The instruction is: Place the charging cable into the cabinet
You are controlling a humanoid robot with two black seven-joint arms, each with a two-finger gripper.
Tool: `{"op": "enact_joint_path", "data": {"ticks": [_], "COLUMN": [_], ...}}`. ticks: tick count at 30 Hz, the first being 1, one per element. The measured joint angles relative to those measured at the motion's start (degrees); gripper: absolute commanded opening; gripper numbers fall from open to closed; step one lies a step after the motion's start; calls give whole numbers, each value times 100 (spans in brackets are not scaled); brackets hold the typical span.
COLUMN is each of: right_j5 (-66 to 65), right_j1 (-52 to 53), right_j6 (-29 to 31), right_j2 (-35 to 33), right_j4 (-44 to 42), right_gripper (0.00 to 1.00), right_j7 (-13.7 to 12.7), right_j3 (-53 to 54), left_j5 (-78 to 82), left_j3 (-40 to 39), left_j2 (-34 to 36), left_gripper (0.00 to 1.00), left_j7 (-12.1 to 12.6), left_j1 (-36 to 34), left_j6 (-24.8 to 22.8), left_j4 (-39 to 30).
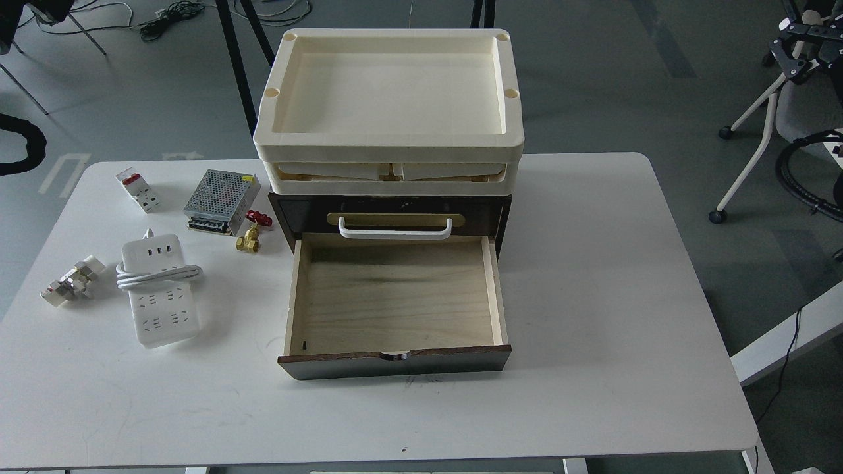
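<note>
The charging cable (160,289) is a white power strip with rows of sockets and three USB ports, lying flat on the left of the white table (593,342) with its thick white cord looped across its middle. The cabinet (394,217) is dark brown and stands at the table's centre. Its lower pale plywood drawer (395,299) is pulled out toward me and holds nothing. The upper drawer front carries a white bar handle (395,228) on a brass plate. Neither of my grippers shows in the head view.
Cream plastic trays (388,92) are stacked on top of the cabinet. Left of it lie a silver mesh power supply (220,201), a brass valve with red handle (252,234), a white red-topped breaker (137,191) and a small metal fitting (71,282).
</note>
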Motion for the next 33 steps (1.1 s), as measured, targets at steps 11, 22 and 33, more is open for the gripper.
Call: {"op": "enact_joint_path", "data": {"ticks": [11, 22, 33], "right_j5": [-4, -4, 5], "right_j1": [-51, -137, -285], "right_j6": [0, 0, -1], "right_j2": [-86, -130, -415], "right_j4": [42, 37, 27], "right_gripper": [100, 100, 100], "right_j7": [-5, 4, 20], "right_j3": [25, 43, 46], "left_j5": [-120, -191, 468], "left_j3": [-43, -1178, -1974], "left_j2": [-211, -1020, 366], "left_gripper": [100, 100, 100], "left_j7": [-197, -545, -561], "left_j1": [171, 83, 1180], "left_j6": [4, 0, -1], "left_j4": [820, 1770, -1901]}}
